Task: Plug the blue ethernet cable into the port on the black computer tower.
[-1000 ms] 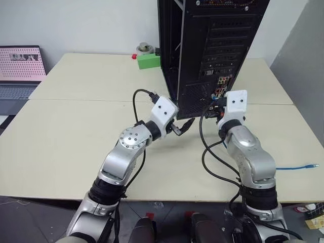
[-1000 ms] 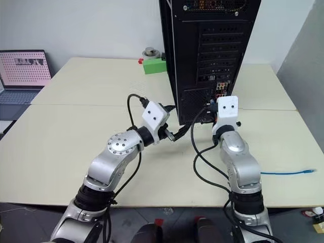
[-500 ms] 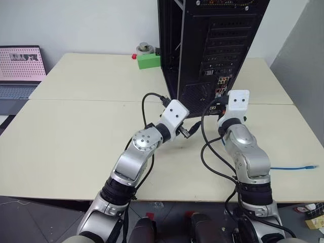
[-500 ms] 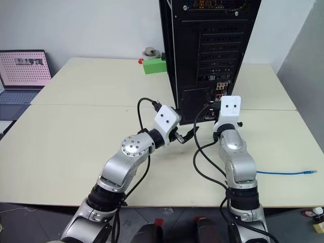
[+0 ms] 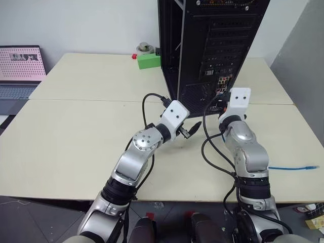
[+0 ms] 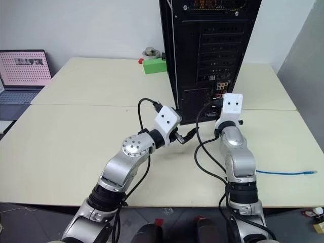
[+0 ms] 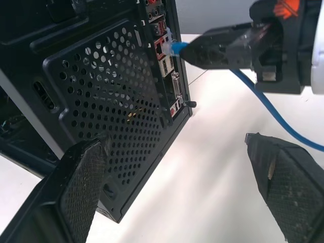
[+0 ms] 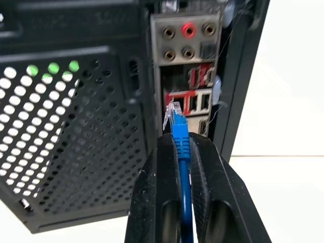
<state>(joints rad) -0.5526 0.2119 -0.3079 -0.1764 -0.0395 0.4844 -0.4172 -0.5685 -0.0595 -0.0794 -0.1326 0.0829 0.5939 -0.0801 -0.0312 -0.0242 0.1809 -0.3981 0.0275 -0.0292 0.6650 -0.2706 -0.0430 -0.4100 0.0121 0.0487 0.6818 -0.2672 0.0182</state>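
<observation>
head views: the tower (image 5: 212, 45) stands at the table's (image 5: 76, 131) far middle, open tabletop either side. the cable (image 5: 291, 167) trails toward the right edge.

left wrist view: left fingers (image 7: 76, 187) spread wide and empty beside the tower's lower corner; the right fingers (image 7: 223, 48) carry the plug up to the port (image 7: 160, 49).

right wrist view: right fingers (image 8: 200, 177) pinch the cable, its clear plug just before the port.

Office or lab: pale desks (image 5: 76, 142), laptop (image 5: 19, 71), computer tower (image 5: 202, 45).
</observation>
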